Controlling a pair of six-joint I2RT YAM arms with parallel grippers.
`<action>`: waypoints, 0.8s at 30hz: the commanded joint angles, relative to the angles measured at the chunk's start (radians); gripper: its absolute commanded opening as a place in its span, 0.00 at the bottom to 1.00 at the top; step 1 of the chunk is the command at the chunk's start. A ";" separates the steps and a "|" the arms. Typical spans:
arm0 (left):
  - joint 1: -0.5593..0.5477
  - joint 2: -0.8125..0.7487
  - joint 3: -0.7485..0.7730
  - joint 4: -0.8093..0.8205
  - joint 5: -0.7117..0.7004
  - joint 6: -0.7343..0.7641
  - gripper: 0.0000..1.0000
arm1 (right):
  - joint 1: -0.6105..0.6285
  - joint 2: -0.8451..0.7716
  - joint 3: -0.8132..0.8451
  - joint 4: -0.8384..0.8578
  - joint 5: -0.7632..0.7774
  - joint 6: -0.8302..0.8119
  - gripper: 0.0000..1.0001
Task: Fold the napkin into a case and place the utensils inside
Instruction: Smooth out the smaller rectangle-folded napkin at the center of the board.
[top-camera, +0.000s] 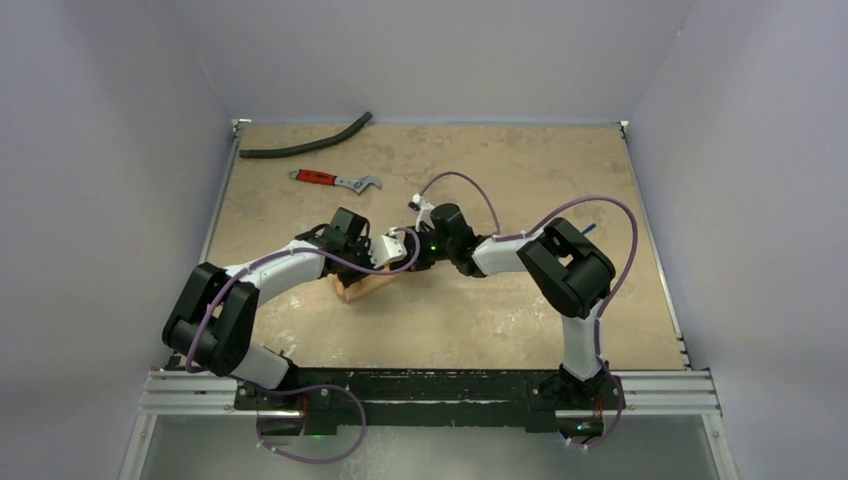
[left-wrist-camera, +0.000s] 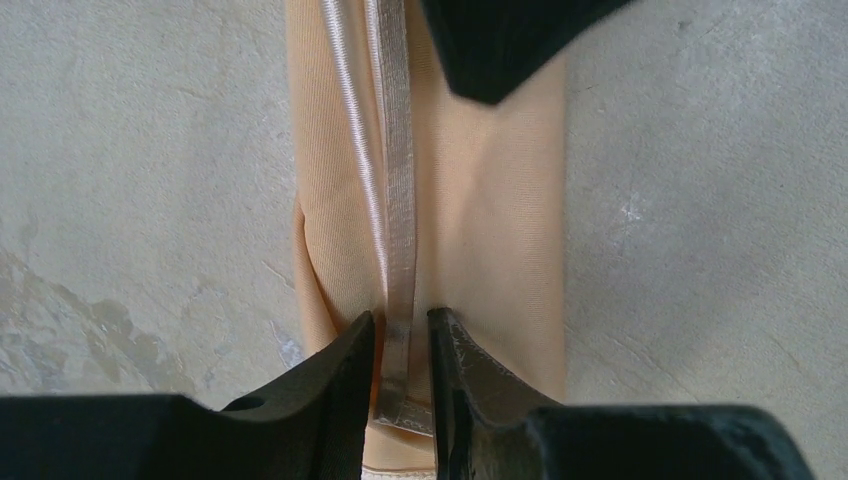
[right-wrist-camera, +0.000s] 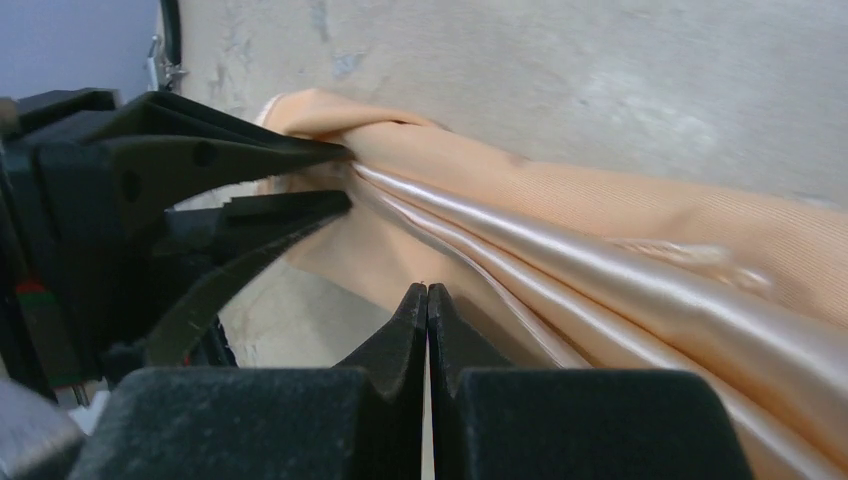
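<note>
Left gripper (left-wrist-camera: 402, 320) astride napkin (left-wrist-camera: 490, 230), folded narrow

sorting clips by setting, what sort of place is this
Probably a robot lab test cell: plain white walls box in a tabletop, two arms are bolted to a metal rail, and a wrench lies about.

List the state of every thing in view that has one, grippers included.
napkin, folded into a long narrow strip, lying flat.
satin hem, running lengthwise along the top of the strip.
left gripper, narrowly open, fingers either side of the hem at one end.
right gripper, shut, tips at the napkin.
wrench, lying loose, far from both grippers.
hose, lying curved near the far edge.
</note>
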 joint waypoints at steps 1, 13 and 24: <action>0.007 0.016 -0.020 -0.001 0.011 0.008 0.24 | 0.027 0.033 0.060 0.046 -0.040 0.035 0.00; 0.007 0.012 -0.027 0.001 0.025 0.006 0.21 | 0.048 0.012 0.090 0.039 -0.055 0.036 0.00; 0.007 0.003 -0.037 0.003 0.036 0.025 0.19 | 0.058 0.122 0.091 0.201 -0.163 0.113 0.00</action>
